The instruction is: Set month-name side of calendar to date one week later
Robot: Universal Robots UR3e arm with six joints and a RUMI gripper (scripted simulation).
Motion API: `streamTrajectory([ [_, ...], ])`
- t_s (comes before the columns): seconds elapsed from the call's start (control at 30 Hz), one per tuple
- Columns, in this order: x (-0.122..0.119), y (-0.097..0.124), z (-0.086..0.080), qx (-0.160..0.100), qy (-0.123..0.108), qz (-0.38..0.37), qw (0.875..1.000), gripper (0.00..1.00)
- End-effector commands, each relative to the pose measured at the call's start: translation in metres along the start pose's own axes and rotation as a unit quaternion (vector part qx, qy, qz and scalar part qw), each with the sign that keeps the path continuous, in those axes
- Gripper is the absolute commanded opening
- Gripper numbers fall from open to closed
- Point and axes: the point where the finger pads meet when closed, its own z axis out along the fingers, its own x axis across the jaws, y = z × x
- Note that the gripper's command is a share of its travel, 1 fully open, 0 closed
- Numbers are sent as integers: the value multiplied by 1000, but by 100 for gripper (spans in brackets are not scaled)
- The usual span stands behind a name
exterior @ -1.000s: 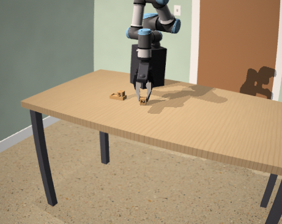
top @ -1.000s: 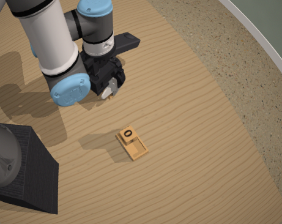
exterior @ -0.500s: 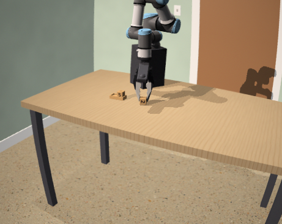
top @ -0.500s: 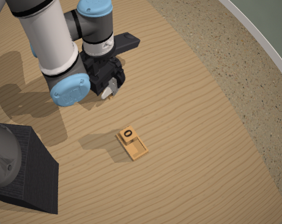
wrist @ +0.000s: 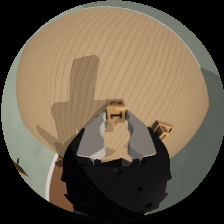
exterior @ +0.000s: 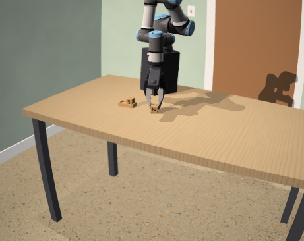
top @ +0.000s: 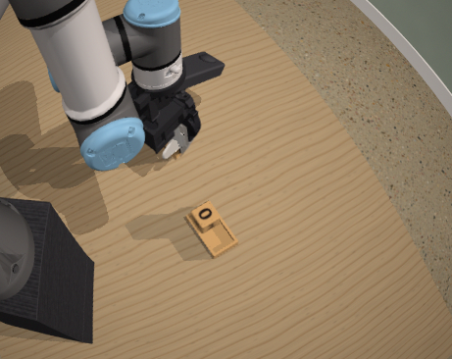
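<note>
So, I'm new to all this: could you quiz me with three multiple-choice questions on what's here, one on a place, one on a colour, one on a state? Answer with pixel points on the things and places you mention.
1. Where is the cube topped with 0 (top: 205,214) (exterior: 130,101) (wrist: 164,132)?
A) On the floor
B) At one end of the tray (top: 226,249) (exterior: 124,105)
C) Under the table

2. What colour are the arm's round caps (top: 113,143) (exterior: 155,33)?
A) Light blue
B) Red
C) Yellow

3. How is the pincer (top: 175,153) (exterior: 154,106) (wrist: 116,110)?
A) Wide open
B) Shut on nothing
C) Shut on the other cube (top: 176,156) (exterior: 153,108) (wrist: 116,112)

1 B: the top view shows it there.
2 A: their blue shows from above.
3 C: that cube sits between the tips.
</note>
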Motion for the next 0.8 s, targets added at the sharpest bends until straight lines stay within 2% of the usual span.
streamTrajectory([
  [0.0, 0, 0, 0, 1, 0, 0, 1000, 11],
  [0.77, 0, -1, 4, 1, 1, 0, 1000, 11],
])
